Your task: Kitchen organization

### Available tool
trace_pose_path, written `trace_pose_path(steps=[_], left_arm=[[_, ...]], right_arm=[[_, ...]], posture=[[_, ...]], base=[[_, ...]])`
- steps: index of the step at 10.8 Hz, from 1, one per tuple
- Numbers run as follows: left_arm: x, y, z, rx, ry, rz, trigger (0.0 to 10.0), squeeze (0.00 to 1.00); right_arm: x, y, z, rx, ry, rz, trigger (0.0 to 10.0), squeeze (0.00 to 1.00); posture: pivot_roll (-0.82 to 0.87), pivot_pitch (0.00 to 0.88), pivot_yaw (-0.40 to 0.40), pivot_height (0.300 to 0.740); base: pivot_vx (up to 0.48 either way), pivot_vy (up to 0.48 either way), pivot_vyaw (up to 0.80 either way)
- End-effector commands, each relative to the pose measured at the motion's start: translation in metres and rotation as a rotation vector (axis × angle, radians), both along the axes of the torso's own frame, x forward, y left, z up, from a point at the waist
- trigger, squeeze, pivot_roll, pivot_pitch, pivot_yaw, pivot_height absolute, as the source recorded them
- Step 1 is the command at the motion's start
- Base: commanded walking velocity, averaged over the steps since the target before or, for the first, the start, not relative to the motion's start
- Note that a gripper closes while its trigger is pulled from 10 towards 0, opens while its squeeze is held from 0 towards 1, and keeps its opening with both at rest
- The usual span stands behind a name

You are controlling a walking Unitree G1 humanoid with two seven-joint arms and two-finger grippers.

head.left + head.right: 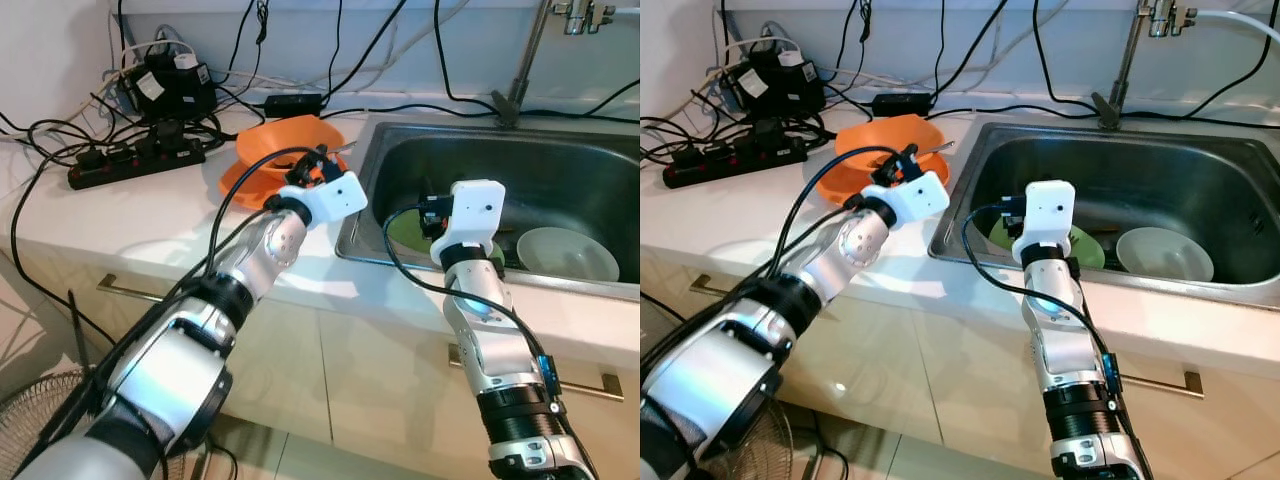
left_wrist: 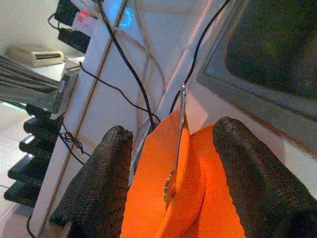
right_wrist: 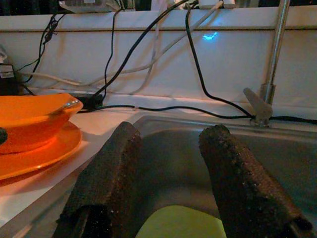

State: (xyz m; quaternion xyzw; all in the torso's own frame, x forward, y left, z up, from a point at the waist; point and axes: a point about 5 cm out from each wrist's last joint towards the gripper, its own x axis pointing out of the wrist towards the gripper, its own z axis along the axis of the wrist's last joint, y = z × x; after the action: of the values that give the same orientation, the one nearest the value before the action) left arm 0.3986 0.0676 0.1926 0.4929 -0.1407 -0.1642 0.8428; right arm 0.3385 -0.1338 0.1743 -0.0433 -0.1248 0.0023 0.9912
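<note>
Steel sink [image 1: 560,150] set in the white counter [image 1: 120,215], biggest thing here. Inside it a white bowl [image 1: 566,254] and a green plate [image 1: 1085,245], plate partly behind the right arm. On the counter just beside the sink's left rim: orange bowl [image 1: 290,140] sitting on an orange plate [image 1: 240,185]. A metal utensil [image 2: 178,144], spoon or fork, can't tell which, lies in the orange bowl, long axis running from bowl floor up over the rim, handle end pointing toward the sink and back wall. Black power strip [image 1: 135,165] and cable tangle further left, well apart from the dishes.

Left gripper [image 1: 312,165] hovers at the orange bowl's near rim, fingers [image 2: 106,178] spread apart, straddling the bowl edge and utensil, nothing clamped. Right gripper [image 3: 168,183] over the sink's near-left part above the green plate, fingers apart, empty.

Progress guess: early or mid. The orange dishes are on the counter, two dishes sit in the sink, and nothing is held. Likely left: grab the orange bowl or utensil and move it; sink dishes not yet sorted.
</note>
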Motion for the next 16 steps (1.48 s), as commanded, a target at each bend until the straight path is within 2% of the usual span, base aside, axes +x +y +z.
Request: trace_pose_path(steps=[1,4,10,11,16], left_arm=[[0.0025,0.0022,0.0028,0.02,-0.009,0.02,10.0,0.0],[0.0082,0.0058,0.0059,0.052,0.021,0.074,10.0,0.0],[0.0115,0.0062,0.009,0.061,0.046,0.113,10.0,0.0],[0.0114,0.0041,0.0095,0.058,0.048,0.108,0.0,0.0],[0.0109,0.0011,0.0083,0.062,0.058,0.101,0.0,0.0]], right_arm=[[0.0013,0.0016,0.0009,-0.005,0.009,0.006,10.0,0.0],[0.0006,0.0032,0.0001,-0.004,0.012,0.009,10.0,0.0],[-0.0008,0.0004,-0.0013,-0.004,0.019,-0.006,10.0,0.0],[-0.001,0.0006,-0.0023,-0.005,0.023,-0.008,10.0,0.0],[-0.0021,-0.0004,-0.005,-0.004,0.035,-0.016,10.0,0.0]], posture=[[-0.02,0.005,0.122,0.74],[-0.03,0.013,0.127,0.74],[-0.04,0.026,0.129,0.74],[-0.04,0.026,0.131,0.74],[-0.04,0.032,0.134,0.74]], base=[[0.0,0.0,0.0],[0.0,0.0,0.0],[0.0,0.0,0.0],[0.0,0.0,0.0],[0.0,0.0,0.0]])
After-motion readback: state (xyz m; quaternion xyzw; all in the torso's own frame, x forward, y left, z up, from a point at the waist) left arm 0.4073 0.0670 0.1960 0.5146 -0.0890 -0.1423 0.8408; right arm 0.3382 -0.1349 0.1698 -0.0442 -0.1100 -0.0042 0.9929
